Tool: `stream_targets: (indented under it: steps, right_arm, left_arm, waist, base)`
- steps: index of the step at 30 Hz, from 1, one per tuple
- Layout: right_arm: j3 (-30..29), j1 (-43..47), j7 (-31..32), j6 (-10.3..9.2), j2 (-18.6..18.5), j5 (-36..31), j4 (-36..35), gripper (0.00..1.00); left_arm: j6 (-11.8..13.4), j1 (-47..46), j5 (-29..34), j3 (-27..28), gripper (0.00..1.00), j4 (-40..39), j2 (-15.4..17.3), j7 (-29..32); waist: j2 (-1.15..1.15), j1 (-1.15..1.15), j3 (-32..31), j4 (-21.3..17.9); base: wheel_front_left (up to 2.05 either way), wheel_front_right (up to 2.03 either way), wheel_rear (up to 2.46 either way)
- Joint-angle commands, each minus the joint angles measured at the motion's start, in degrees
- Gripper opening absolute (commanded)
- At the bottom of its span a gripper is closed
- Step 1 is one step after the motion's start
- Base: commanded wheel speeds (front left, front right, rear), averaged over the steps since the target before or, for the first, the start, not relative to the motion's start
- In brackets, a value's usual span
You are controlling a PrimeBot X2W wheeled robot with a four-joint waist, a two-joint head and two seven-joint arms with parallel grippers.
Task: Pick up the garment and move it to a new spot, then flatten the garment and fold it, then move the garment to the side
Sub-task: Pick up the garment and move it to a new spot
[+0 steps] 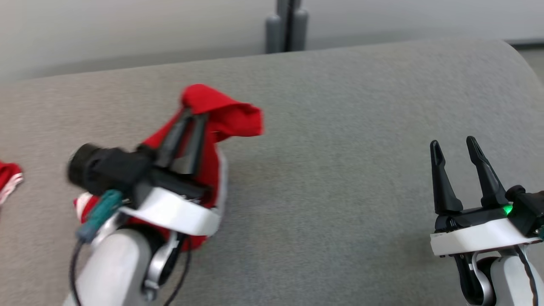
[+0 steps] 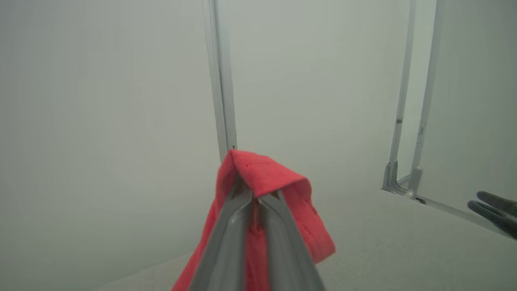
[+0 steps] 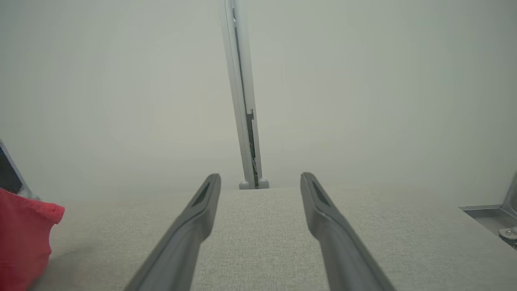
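The garment (image 1: pixel 229 114) is red cloth with a white edge, lifted off the grey padded surface (image 1: pixel 340 170) at the left. My left gripper (image 1: pixel 193 114) is shut on its upper fold, and the rest hangs down behind the wrist. In the left wrist view the red garment (image 2: pixel 266 173) drapes over the closed fingertips (image 2: pixel 242 198). My right gripper (image 1: pixel 453 146) stands open at the lower right, nothing between its fingers. The right wrist view has the garment (image 3: pixel 24 234) at its far left and the open right gripper (image 3: pixel 260 180) over bare fabric.
A second piece of red and white cloth (image 1: pixel 9 178) lies at the far left edge. A grey post (image 1: pixel 287 25) stands behind the surface against a pale wall. The padded surface curves down at the far right (image 1: pixel 518 63).
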Motion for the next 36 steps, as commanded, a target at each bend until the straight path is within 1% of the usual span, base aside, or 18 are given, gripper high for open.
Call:
stream_targets:
  steps: [1, 5, 9, 10, 15, 17, 18, 19, 20, 21, 24, 28, 32, 36]
  right_arm:
    - [-0.20, -0.70, -0.67, 0.13, -0.03, 0.38, 0.08, 1.00]
    - [-0.20, -1.50, -1.38, 0.13, 0.51, 0.97, 0.83, 1.00]
    - [-0.41, -2.05, -2.00, 0.13, 0.95, 1.66, 1.43, 1.00]
    - [0.33, -2.73, -2.30, 0.13, 1.22, 2.45, 2.35, 1.00]
    - [1.34, -3.98, -2.61, 0.13, 1.27, 3.86, 3.09, 1.00]
    - [1.38, -4.25, -2.58, 0.12, 1.27, 4.10, 2.97, 1.00]
    - [1.40, -4.44, -2.59, 0.13, 1.26, 4.46, 2.87, 1.00]
    - [1.40, -4.52, -2.60, 0.12, 1.27, 4.74, 2.86, 1.00]
    - [1.38, -4.53, -2.60, 0.12, 1.28, 4.96, 2.81, 1.00]
    - [1.31, -4.54, -2.60, 0.13, 1.28, 5.12, 2.79, 1.00]
    - [1.05, -4.35, -2.61, 0.13, 1.27, 5.26, 3.02, 1.00]
    - [0.77, -4.02, -2.60, 0.13, 1.26, 4.38, 3.42, 1.00]
    - [-0.21, -3.45, -2.58, 0.13, 1.25, 3.11, 3.63, 1.00]
    - [-1.05, -2.80, -2.58, 0.13, 1.22, 1.79, 3.74, 1.00]
  left_arm:
    - [-1.19, -2.31, 0.39, -1.56, 0.00, 1.11, -0.76, 0.25]
    - [-4.33, -6.49, 1.02, -7.35, 0.00, 5.59, -3.57, 1.76]
    - [-7.22, -9.68, 1.26, -12.80, 0.00, 11.74, -6.38, 3.12]
    - [-8.91, -11.98, 0.89, -16.67, 0.00, 19.31, -7.92, 3.91]
    - [-9.91, -14.17, -0.11, -18.52, 0.00, 28.86, -8.79, 3.74]
    - [-10.14, -14.43, -0.36, -18.60, 0.00, 30.43, -8.84, 3.55]
    - [-10.16, -14.61, -0.80, -18.68, 0.15, 31.71, -8.94, 3.47]
    - [-10.21, -14.81, -1.13, -18.69, 0.36, 32.81, -9.10, 3.36]
    - [-10.29, -15.23, -1.38, -18.75, 0.97, 33.64, -9.19, 3.13]
    - [-10.29, -15.68, -1.63, -18.84, 1.00, 34.27, -9.25, 2.76]
    - [-10.49, -15.86, -2.13, -19.09, 1.00, 35.45, -9.33, 1.29]
    - [-10.30, -15.05, -3.09, -18.93, 1.00, 35.07, -9.49, -1.47]
    - [-9.59, -13.36, -3.99, -18.03, 1.00, 33.60, -9.17, -3.87]
    - [-8.30, -12.35, -5.14, -16.11, 1.00, 32.26, -8.59, -5.93]
  waist:
    - [0.00, 0.00, 3.84, -4.75]
    - [0.00, 0.00, 6.56, -8.37]
    - [0.00, 0.00, 9.15, -10.88]
    - [0.00, 0.00, 11.62, -12.75]
    - [0.00, 0.00, 13.74, -14.30]
    - [0.00, 0.00, 13.95, -14.46]
    - [0.00, 0.00, 14.14, -14.56]
    - [0.00, 0.00, 14.25, -14.60]
    - [0.00, 0.00, 14.34, -14.59]
    - [0.00, 0.00, 14.41, -14.53]
    - [0.00, 0.00, 13.99, -13.91]
    - [0.00, 0.00, 12.21, -12.26]
    - [0.00, 0.00, 10.07, -9.57]
    - [0.00, 0.00, 8.17, -6.37]
  base:
    - [0.00, 0.00, 0.00]
    - [0.00, 0.00, 0.00]
    - [0.00, 0.00, 0.00]
    - [0.00, 0.00, 0.00]
    - [0.00, 0.00, 0.00]
    - [0.00, 0.00, 0.00]
    - [0.00, 0.00, 0.00]
    - [0.00, 0.00, 0.00]
    - [0.00, 0.00, 0.00]
    - [0.00, 0.00, 0.00]
    - [0.00, 0.00, 0.00]
    - [0.00, 0.00, 0.00]
    - [0.00, 0.00, 0.00]
    - [0.00, 0.00, 0.00]
